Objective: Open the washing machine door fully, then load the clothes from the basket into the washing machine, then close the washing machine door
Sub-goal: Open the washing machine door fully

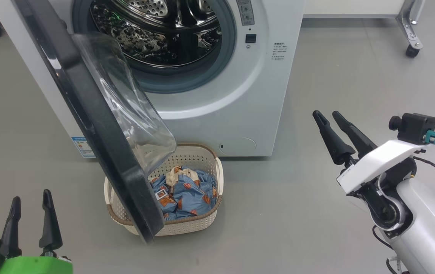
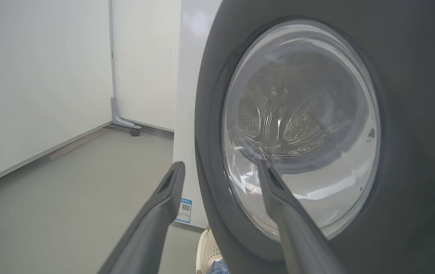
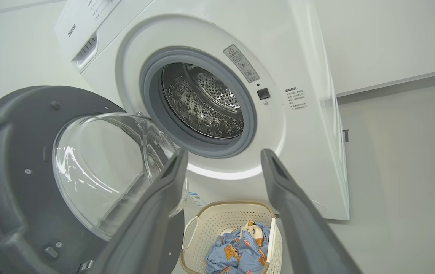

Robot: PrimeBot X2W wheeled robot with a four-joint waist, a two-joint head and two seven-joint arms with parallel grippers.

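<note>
The door (image 1: 99, 133) hangs half open over the basket (image 1: 202, 224) of clothes (image 1: 188, 192); left pincer (image 1: 31, 195) and right pincer (image 1: 326, 113) gape empty, and the door likely needs pushing wider first.

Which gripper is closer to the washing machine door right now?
Left. The left gripper is close to the outer face of the washing machine door; the right gripper is far off on its inner side, beyond the basket.

The black-rimmed washing machine door (image 1: 91, 125) is hanging open over the basket (image 1: 187, 228) holding the clothes (image 1: 190, 192), near the washing machine (image 1: 247, 99).
</note>
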